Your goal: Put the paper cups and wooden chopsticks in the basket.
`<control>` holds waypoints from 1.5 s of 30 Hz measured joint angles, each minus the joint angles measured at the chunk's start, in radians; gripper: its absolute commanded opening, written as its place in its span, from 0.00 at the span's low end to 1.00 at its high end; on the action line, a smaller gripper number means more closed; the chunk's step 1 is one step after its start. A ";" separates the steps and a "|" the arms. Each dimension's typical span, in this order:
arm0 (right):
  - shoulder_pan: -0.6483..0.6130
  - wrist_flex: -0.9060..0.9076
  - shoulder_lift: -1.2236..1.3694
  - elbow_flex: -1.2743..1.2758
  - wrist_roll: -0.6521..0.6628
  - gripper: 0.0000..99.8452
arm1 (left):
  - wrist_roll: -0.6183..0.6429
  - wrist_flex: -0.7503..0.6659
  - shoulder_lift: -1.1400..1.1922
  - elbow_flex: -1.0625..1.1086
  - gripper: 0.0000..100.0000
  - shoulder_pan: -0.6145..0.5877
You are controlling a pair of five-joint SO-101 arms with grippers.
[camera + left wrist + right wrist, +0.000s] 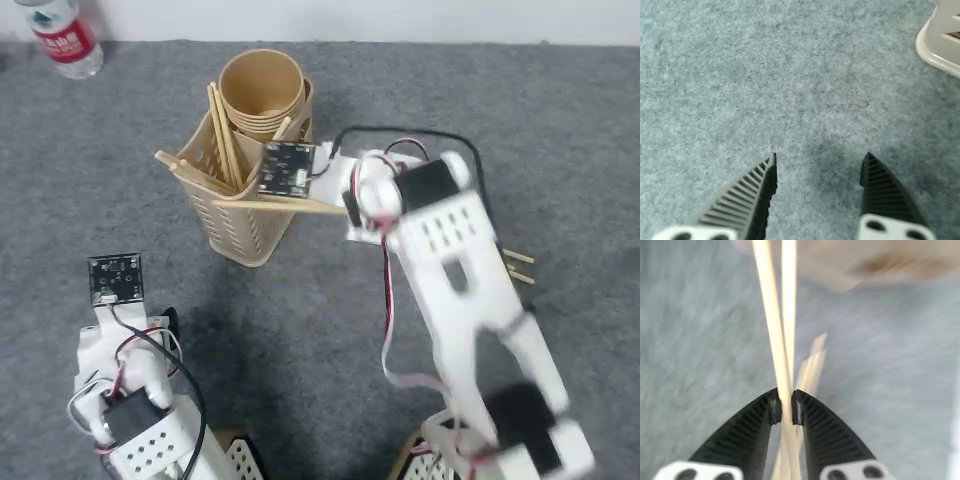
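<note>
At basket [245,235] rim, right gripper [785,400] clenched chopstick pair [771,315]; paper cups [262,85] were in; left gripper [820,157] released; loose chopsticks [518,265] lay on tabletop [300,330].

A clear plastic bottle [62,36] with a red label sat at about eleven o'clock in the high view, on the grey, carpet-like desk [560,120]. A white strip [400,18] ran along twelve o'clock.

Stacked brown cups [262,90] are stood upright in the beige slotted basket [245,225], with chopsticks [225,140] leaned at their 8 o'clock. A pair [310,207], clamped in the right pincer [785,407], is laid level at the rim. Spare sticks [518,265] are seen on the bench [560,120] at the basket's 3 o'clock.
</note>
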 measured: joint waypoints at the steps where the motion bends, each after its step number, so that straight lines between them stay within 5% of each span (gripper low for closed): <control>1: -0.015 -0.028 -0.032 -0.005 -0.032 0.01 | 0.000 0.000 0.000 0.000 0.26 0.000; 11: -0.081 -0.706 -0.083 0.132 -0.532 0.01 | 0.000 0.000 0.000 0.000 0.26 0.000; 20: -0.092 -0.568 -0.203 0.221 -0.534 0.01 | 0.000 0.000 0.000 0.000 0.26 0.000; 35: -0.005 -0.743 -0.364 0.666 -0.534 0.01 | 0.000 0.000 0.000 0.000 0.26 0.031; 45: 0.204 -0.746 -0.470 0.913 -0.446 0.01 | 0.000 0.000 0.000 0.000 0.26 0.031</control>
